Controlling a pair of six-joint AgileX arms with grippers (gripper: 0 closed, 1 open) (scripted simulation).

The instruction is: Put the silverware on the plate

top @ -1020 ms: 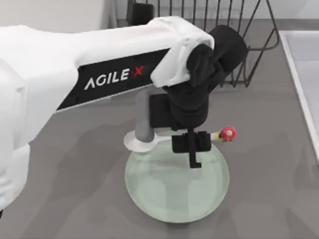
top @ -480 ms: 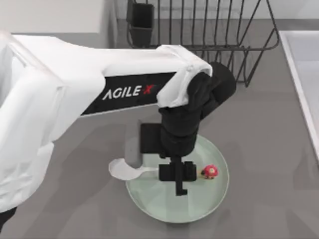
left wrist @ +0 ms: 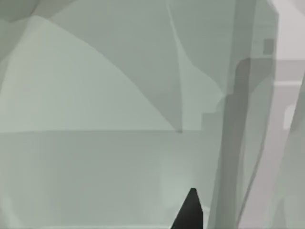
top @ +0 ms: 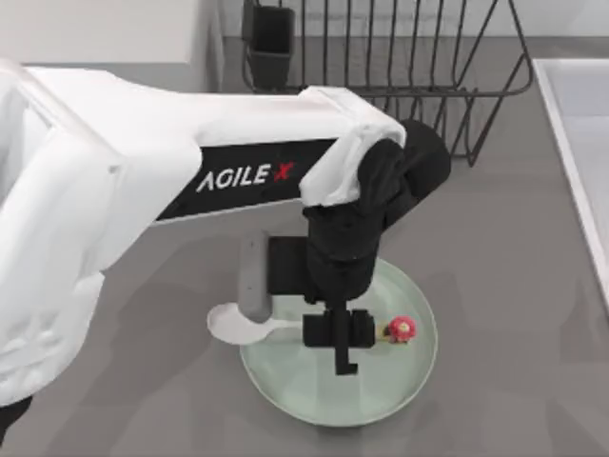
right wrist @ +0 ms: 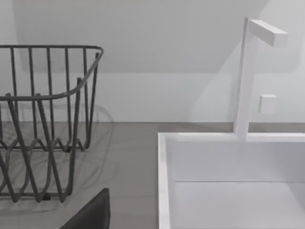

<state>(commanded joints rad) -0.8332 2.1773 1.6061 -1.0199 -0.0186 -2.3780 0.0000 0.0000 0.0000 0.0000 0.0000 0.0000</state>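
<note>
1. The silverware (top: 249,327) is a small white spoon with an oval bowl, a thin handle and a red mushroom-like knob at the handle end. It lies across the plate (top: 400,395): the knob sits inside the plate toward the top view's right, and the bowl hangs past the plate's left rim, above the grey worktop (top: 514,286).

2. Handling judgement: the spoon looks light and rigid, with a smooth, likely slippery surface. The thin handle offers the only narrow, straight section, so it is the sensible place to take hold. The bowl is too wide and curved, and the knob is too round to seat well.

3. The plate appears glossy and shallow-rimmed. A spoon released at a tilt could slide or tip over the rim on the bowl side.

4. The left end effector (top: 341,357) points straight down over the middle of the plate, directly at the spoon's handle. Its fingers sit close together around the handle and appear clamped on it.

5. The left arm reaches in from the top view's left, its forearm nearly level and its wrist bent steeply downward. The left wrist view looks at pale green plate surface from very near, so the end effector is judged to be low over the plate.

6. The right arm is parked off to the right, its wrist camera facing the wire rack (right wrist: 45,124) and the white sink (right wrist: 228,176).
</note>
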